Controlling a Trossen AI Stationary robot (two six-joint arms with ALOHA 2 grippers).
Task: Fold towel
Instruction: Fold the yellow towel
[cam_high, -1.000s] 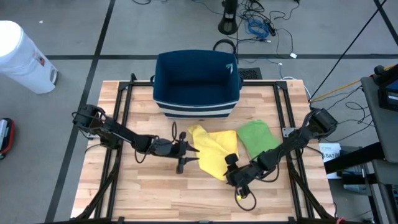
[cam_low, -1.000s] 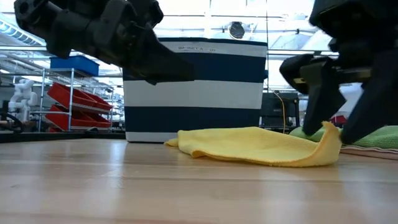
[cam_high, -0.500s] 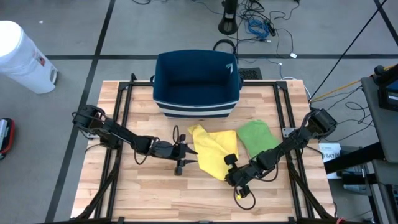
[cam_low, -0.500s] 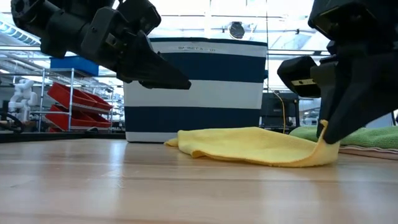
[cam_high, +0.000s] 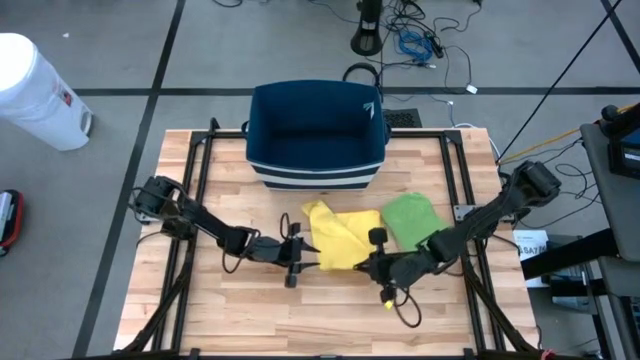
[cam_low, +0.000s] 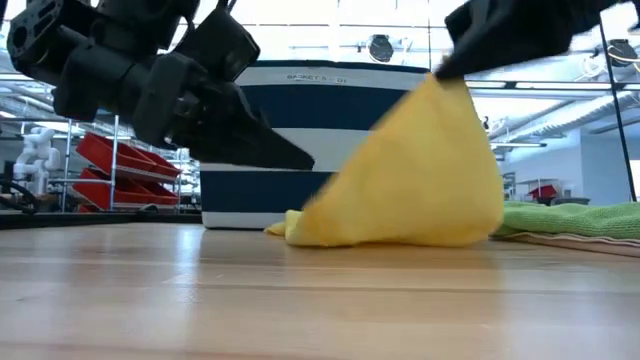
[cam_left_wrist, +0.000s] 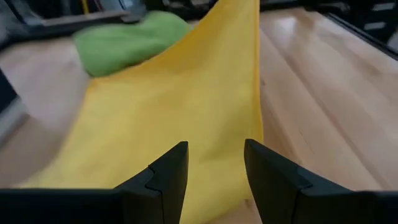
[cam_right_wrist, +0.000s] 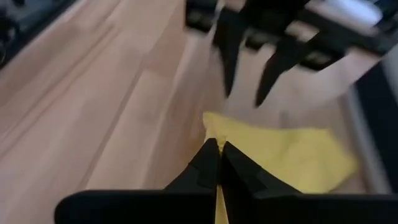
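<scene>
1. Left jaws (cam_high: 303, 254): low over the bench (cam_high: 200, 310), about 8 o'clock of centre, fingers apart, tips pointing at the towel's near edge just beside them. Nothing held.
2. Basket (cam_high: 316, 135): navy with white stripes, at 12 o'clock on the bench, behind the towel.
3. Yellow towel (cam_high: 335, 235): bench centre, 6 o'clock of the basket. Back part lies on the wood; one corner is lifted, so the cloth rises as a tent in the low view (cam_low: 420, 180).
4. Right jaws (cam_high: 375, 262): at 5 o'clock of the towel, pinched together on the lifted yellow corner.
5. Green cloth (cam_high: 412, 220): flat on the bench, at 3 o'clock of the towel, touching its edge.
</scene>
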